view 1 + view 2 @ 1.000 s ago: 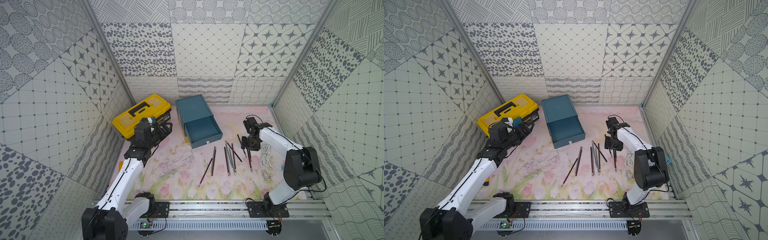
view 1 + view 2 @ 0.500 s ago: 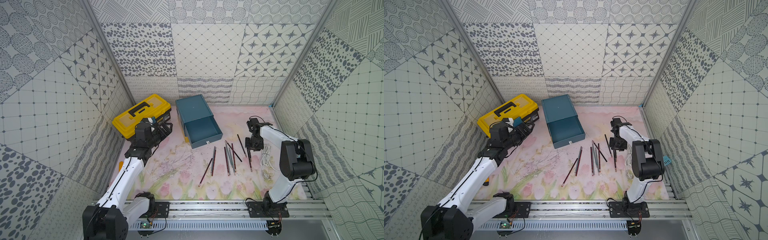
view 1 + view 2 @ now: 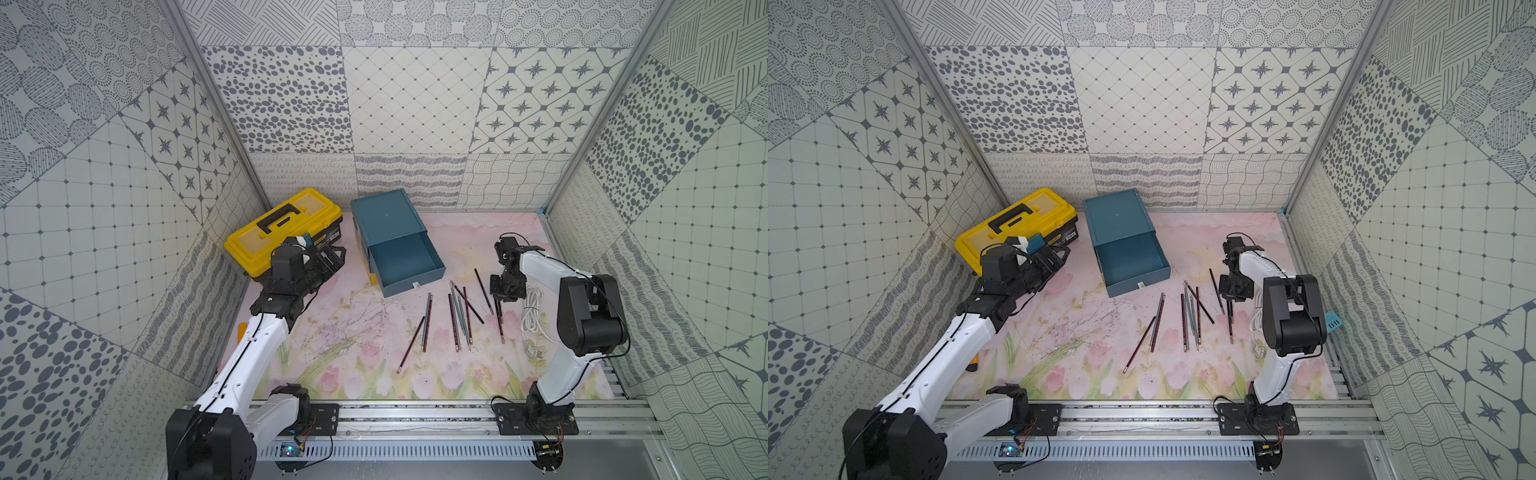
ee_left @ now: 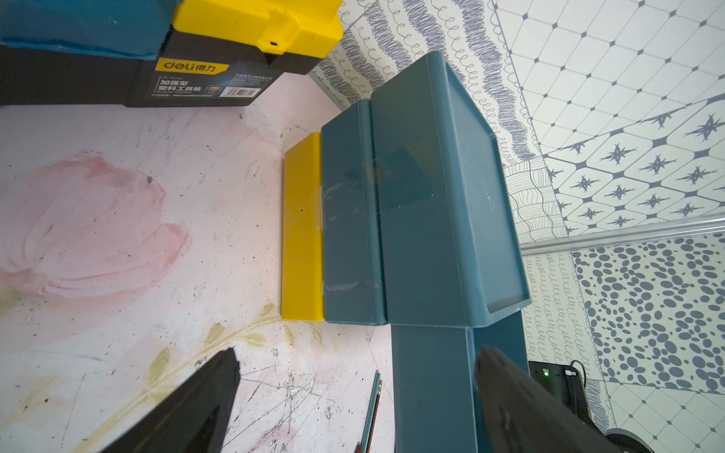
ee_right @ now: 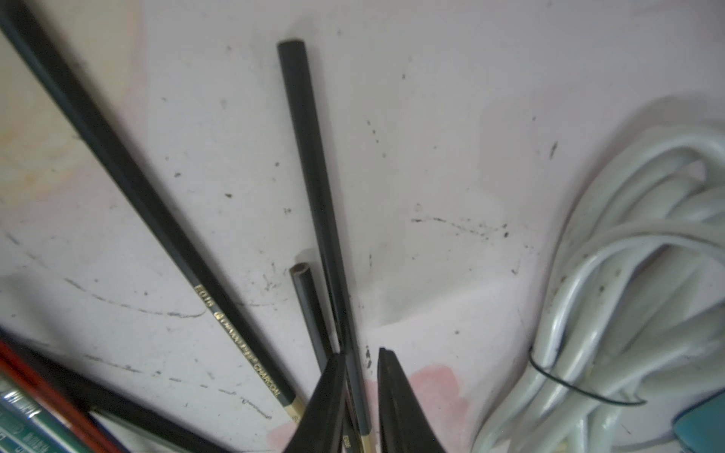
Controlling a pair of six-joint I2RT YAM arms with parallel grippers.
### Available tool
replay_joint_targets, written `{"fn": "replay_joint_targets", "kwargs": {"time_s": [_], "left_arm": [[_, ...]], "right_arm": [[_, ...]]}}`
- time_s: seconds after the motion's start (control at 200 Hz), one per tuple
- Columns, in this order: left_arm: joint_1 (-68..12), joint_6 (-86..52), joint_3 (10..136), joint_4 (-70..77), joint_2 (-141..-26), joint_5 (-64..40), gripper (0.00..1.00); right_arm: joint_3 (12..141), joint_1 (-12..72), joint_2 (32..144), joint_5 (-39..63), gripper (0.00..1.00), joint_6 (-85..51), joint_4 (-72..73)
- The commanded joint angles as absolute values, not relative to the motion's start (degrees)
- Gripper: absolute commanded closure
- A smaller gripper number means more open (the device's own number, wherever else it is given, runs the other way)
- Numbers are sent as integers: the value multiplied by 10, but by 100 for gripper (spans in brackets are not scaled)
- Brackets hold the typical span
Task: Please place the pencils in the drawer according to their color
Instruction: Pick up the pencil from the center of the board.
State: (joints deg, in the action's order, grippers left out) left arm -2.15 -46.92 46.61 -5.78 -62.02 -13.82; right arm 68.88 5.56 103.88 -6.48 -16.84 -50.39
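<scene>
Pencils [image 3: 457, 320] lie loose on the flowered mat [image 3: 353, 332], and as far as both top views show, none is in a drawer. Farthest left is a yellow-lidded toolbox [image 3: 282, 224]. The left gripper [image 3: 334, 259] hovers beside it, jaws spread wide and empty. Next comes the teal drawer cabinet [image 3: 386, 216], its top drawer [image 3: 401, 257] pulled out and bare inside. Right of that the pencils fan out, black, red-striped and grey-teal mixed together, several crossing. At their right edge the right gripper [image 5: 361, 355] reaches down over a black pencil [image 5: 318, 188], jaws close on either side toward its gold-banded end. A sliver of mat shows beside the shaft, so I cannot tell whether it is pinched. A coiled white cable [image 5: 612, 251] lies just beyond. Each pencil should be light, stiff and smooth, apt to roll or pivot. A hold across the shaft near mid-length looks safest, clear of the brittle point.
</scene>
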Motion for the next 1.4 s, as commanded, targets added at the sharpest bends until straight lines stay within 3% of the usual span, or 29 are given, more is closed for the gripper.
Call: {"fn": "replay_joint_targets", "kwargs": {"time_s": [0.0, 1.396], "left_arm": [[-17, -469, 463, -42, -623, -153, 1], [-16, -468, 470, -46, -619, -154, 1]], "right_arm": [[696, 54, 1050, -50, 78, -164, -489], [610, 43, 1073, -47, 82, -156, -392]]}}
